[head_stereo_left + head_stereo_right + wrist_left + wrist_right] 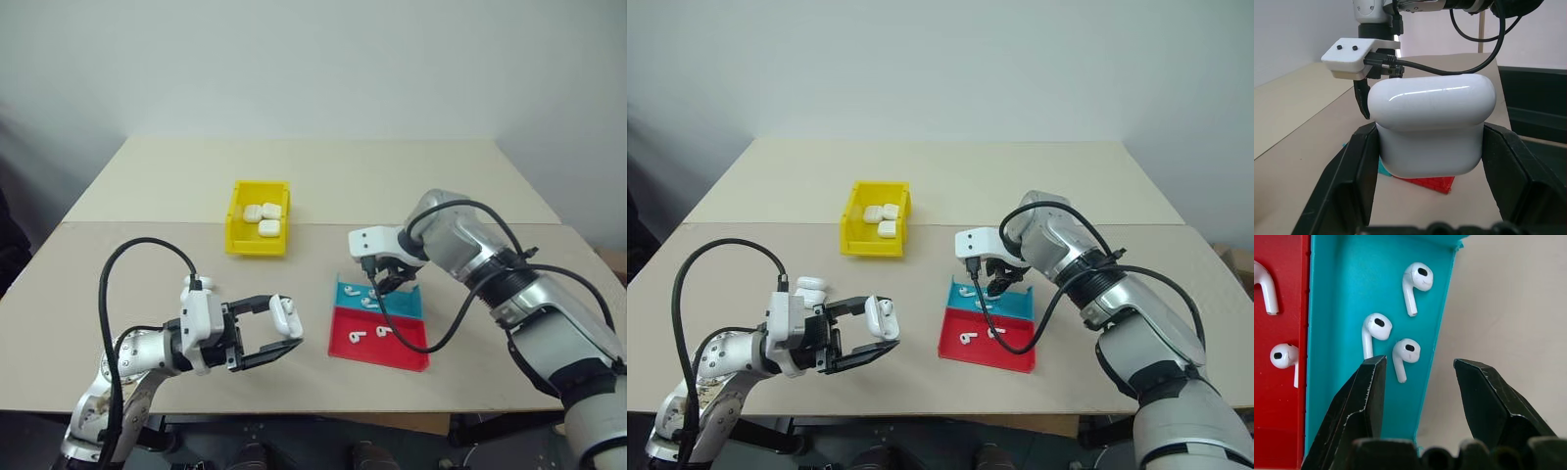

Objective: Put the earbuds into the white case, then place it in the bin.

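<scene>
My left gripper (284,333) is shut on the white case (285,315), holding it upright above the table's near left part; the same case (1432,129) sits between the black fingers (1352,166) in the left wrist view. My right gripper (1420,362) is open and points steeply down over the blue half of the tray (407,302). Three earbuds (1406,350) lie in that blue half, just past the fingertips. More earbuds (1283,356) lie in the red half. The yellow bin (240,233) stands further back at the centre-left.
Three white cases (266,217) lie inside the bin. The red and blue tray (392,354) sits near the table's front edge, right of centre. A seam (147,223) runs across the tabletop beneath the bin. Black cables loop from both wrists.
</scene>
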